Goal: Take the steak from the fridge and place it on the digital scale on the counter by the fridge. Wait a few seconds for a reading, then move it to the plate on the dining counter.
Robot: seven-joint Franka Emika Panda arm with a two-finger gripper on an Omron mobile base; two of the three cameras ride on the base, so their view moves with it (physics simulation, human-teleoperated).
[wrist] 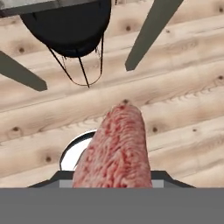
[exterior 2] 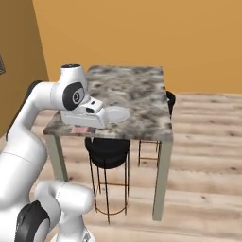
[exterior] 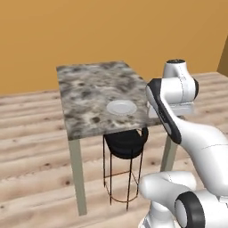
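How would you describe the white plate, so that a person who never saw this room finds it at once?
Find the stone-topped dining counter on thin legs, standing on the wooden floor before the orange wall. The plate lies on its top near the edge closest to the robot, above a black stool. It is round, white and shallow, pale against the mottled stone.
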